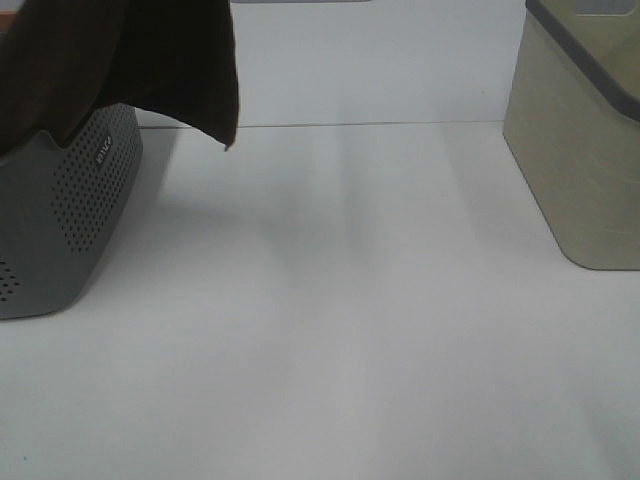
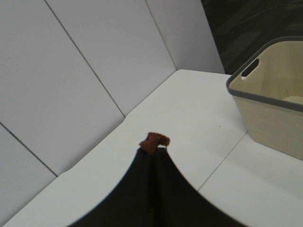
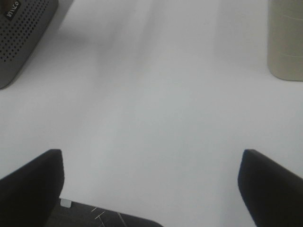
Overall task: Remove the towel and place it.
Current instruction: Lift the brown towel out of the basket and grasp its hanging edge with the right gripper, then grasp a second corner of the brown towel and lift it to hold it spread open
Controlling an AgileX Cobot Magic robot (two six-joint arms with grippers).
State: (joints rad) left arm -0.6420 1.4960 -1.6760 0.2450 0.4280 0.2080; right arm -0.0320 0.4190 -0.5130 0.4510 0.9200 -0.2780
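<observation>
Since my left claw [image 2: 153,147] is clamped on the towel [image 1: 140,60], which hangs above the grey basket [image 1: 60,220], my spread right claw [image 3: 151,156] sits farther off.

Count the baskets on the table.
2. A grey perforated plastic basket at the left, partly hidden by the dark brown plush towel; a beige basket with grey rim at the right. Others may be hidden.

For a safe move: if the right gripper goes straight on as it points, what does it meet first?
Probably the table, between basket and bin; the right gripper points at neither, though depth is unclear.
</observation>
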